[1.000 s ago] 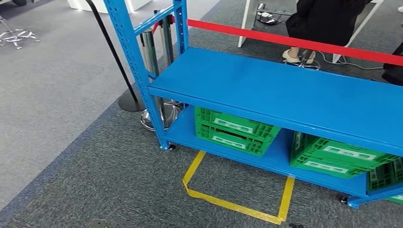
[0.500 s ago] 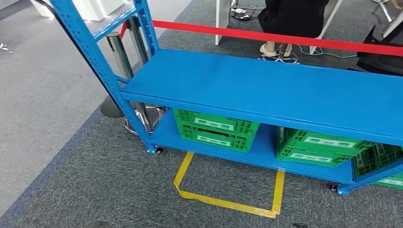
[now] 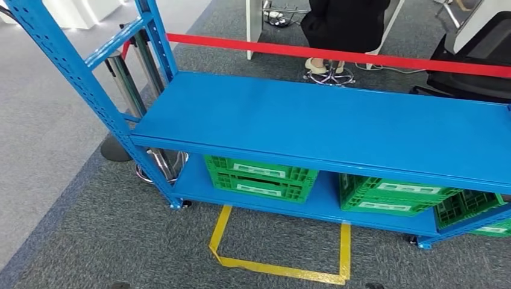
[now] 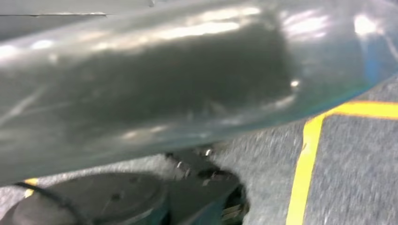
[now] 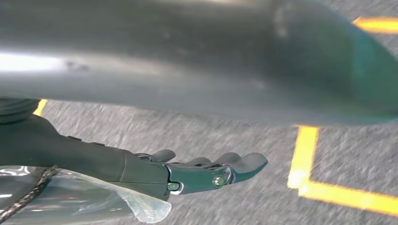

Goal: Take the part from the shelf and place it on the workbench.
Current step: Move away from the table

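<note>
Comparing with a second ago, I see the blue shelf [image 3: 337,129] slide left as the camera turns. My right hand [image 5: 206,171] hangs with fingers apart, holding nothing; left hand: cannot tell. No part visible; green crates [image 3: 259,176] may contain it.
</note>
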You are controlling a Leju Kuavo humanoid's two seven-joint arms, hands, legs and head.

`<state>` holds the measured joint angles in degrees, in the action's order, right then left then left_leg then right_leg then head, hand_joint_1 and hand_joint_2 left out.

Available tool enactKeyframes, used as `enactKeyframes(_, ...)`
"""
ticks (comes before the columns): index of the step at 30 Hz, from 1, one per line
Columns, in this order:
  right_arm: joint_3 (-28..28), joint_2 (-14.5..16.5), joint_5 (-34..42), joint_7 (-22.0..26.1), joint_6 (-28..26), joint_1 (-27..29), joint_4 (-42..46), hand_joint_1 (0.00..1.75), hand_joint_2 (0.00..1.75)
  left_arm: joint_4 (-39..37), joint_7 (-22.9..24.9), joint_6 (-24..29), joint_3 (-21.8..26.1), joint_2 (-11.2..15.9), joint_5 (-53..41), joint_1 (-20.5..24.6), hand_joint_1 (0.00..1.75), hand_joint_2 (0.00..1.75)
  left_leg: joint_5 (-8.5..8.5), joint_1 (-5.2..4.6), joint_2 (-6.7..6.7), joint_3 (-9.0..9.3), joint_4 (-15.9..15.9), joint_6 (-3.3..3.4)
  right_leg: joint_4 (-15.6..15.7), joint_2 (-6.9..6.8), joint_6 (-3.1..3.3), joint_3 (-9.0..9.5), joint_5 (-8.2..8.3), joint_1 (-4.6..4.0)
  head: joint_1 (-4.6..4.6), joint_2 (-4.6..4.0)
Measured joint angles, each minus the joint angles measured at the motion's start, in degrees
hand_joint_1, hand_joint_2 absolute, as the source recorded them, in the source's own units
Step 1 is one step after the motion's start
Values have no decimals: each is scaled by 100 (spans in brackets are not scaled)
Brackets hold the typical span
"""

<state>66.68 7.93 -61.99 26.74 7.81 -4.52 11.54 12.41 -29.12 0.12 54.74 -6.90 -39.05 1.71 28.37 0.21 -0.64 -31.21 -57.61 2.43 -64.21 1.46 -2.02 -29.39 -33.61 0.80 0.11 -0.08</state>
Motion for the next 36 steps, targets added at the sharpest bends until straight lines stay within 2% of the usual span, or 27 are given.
enactKeyframes(2, -2, 1, -13, -12, 138, -10, -1, 0, 0, 0, 0, -4, 1, 4, -19, -1, 0, 0, 135, -10, 42, 144, 11, 24, -646, -79, -18, -522, -221, -4, 7, -1)
enactKeyframes(3, -3, 1, -23, -15, 204, 4, -2, 0, 0, 0, 1, -7, 1, 4, -31, -4, 0, 0, 211, -13, 54, 231, 11, 26, -824, -88, -26, -738, -297, -5, 5, -1)
enactKeyframes(4, -4, 1, -34, -16, 267, 27, -3, 0, 0, 0, 1, -8, 1, 4, -41, -7, 0, 0, 289, -16, 58, 331, 11, 25, -843, -91, -32, -877, -291, -5, 8, -1)
enactKeyframes(5, -5, 1, -43, -14, 320, 49, -5, 0, 0, 0, 1, -8, 1, 5, -49, -10, 0, 0, 368, -16, 59, 442, 11, 21, -694, -95, -33, -930, -170, -5, 8, -1)
enactKeyframes(6, -6, 0, -51, -9, 358, 64, -6, 0, 0, 0, 1, -7, 1, 5, -51, -11, 0, 0, 453, -16, 61, 557, 11, 14, -400, -106, -26, -913, 59, -6, 9, -1)
enactKeyframes(7, -7, -1, -57, -4, 385, 80, -7, 0, 0, -2, 2, -6, 1, 6, -51, -15, 0, 0, 538, -16, 68, 657, 11, -1, -112, -134, -3, -885, 361, -11, 4, -1)
enactKeyframes(9, -12, -6, -70, 2, 403, 86, -8, 0, 0, -8, 2, -2, 3, 10, -43, -12, 0, 0, 670, -16, 78, 787, 8, -60, 259, -197, 71, -867, 767, -56, -22, 0)
enactKeyframes(10, -19, -9, -75, 4, 401, 87, -9, 0, 0, -10, 0, -4, 4, 13, -32, -11, 0, 0, 709, -13, 84, 824, 10, -99, 289, -212, 119, -868, 834, -83, -36, 0)
enactKeyframes(12, -38, -11, -82, 8, 380, 78, -9, 0, 0, -11, -9, -11, 7, 13, -9, 7, 0, 0, 695, -10, 91, 846, -31, -179, 338, -186, 202, -791, 793, -93, -46, 0)
enactKeyframes(13, -47, -13, -83, 9, 362, 77, -9, 0, 0, -11, -16, -14, 8, 10, -5, 20, 0, 0, 649, -10, 91, 798, -165, -211, 390, -171, 227, -732, 768, -78, -51, -1)
enactKeyframes(15, -58, -19, -81, 9, 323, 63, -8, 0, 0, -12, -26, -14, 8, 4, -10, 50, 0, 0, 661, -1, 84, 478, -730, -270, 504, -154, 278, -578, 731, -39, -67, -1)
enactKeyframes(17, -63, -21, -79, 9, 306, 53, -8, 0, 0, -13, -31, -14, 8, -2, -16, 56, 0, 0, 945, 24, 79, 20, -1387, -311, 560, -132, 313, -448, 663, -31, -78, -1)
enactKeyframes(18, -66, -21, -79, 9, 304, 54, -8, 0, 0, -13, -34, -16, 8, -3, -16, 52, 0, 0, 1080, 34, 79, -171, -1582, -328, 565, -115, 318, -391, 623, -31, -75, -1)
enactKeyframes(19, -72, -21, -80, 8, 302, 59, -9, 0, 0, -12, -44, -20, 8, -3, -19, 48, 0, 0, 1093, 37, 79, -296, -1628, -338, 565, -98, 317, -332, 580, -31, -78, -1)
enactKeyframes(20, -78, -20, -81, 8, 299, 64, -9, 0, 0, -12, -57, -26, 9, -2, -24, 46, 0, 0, 953, 39, 79, -343, -1505, -339, 565, -83, 313, -267, 539, -31, -77, -1)
enactKeyframes(22, -92, -20, -86, 9, 292, 66, -9, 0, 0, -12, -86, -41, 10, 1, -41, 45, 0, 0, 355, 36, 78, -253, -868, -314, 567, -62, 290, -169, 468, -30, -79, -1)
enactKeyframes(23, -97, -20, -89, 9, 288, 63, -9, 0, 0, -12, -93, -45, 10, 2, -48, 47, 0, 0, 180, 25, 77, -197, -561, -292, 564, -55, 268, -131, 441, -36, -75, -1)
enactKeyframes(24, -101, -20, -92, 8, 283, 60, -9, 0, 0, -13, -95, -47, 10, 3, -52, 52, 0, 0, 124, 12, 72, -165, -352, -263, 562, -50, 239, -118, 421, -41, -78, -1)
enactKeyframes(26, -104, -20, -94, 7, 271, 59, -9, 0, 0, -13, -95, -47, 10, 4, -60, 46, 0, 0, 143, -13, 62, -167, -224, -201, 575, -45, 172, -130, 389, -51, -75, -1)
enactKeyframes(28, -104, -21, -94, 8, 259, 66, -9, 0, 0, -13, -98, -47, 11, -2, -68, 30, 0, 0, -28, -3, 59, -147, -165, -200, 603, -50, 217, -139, 361, -58, -69, -1)
enactKeyframes(30, -104, -22, -93, 10, 255, 71, -9, 0, 0, -13, -105, -47, 13, -5, -73, 38, 0, 0, -91, 2, 57, -136, -141, -209, 629, -57, 257, -112, 362, -63, -65, -1)
enactKeyframes(32, -105, -21, -93, 10, 255, 71, -9, 0, 0, -13, -110, -47, 14, -6, -77, 50, 0, 0, -80, -6, 54, -136, -142, -180, 662, -58, 207, -95, 379, -58, -64, -1)
enactKeyframes(36, -107, -20, -94, 10, 255, 71, -9, 0, 0, -13, -111, -49, 14, -13, -86, 51, 0, 0, -60, -10, 53, -134, -145, -148, 702, -58, 169, -59, 384, -57, -64, -1)
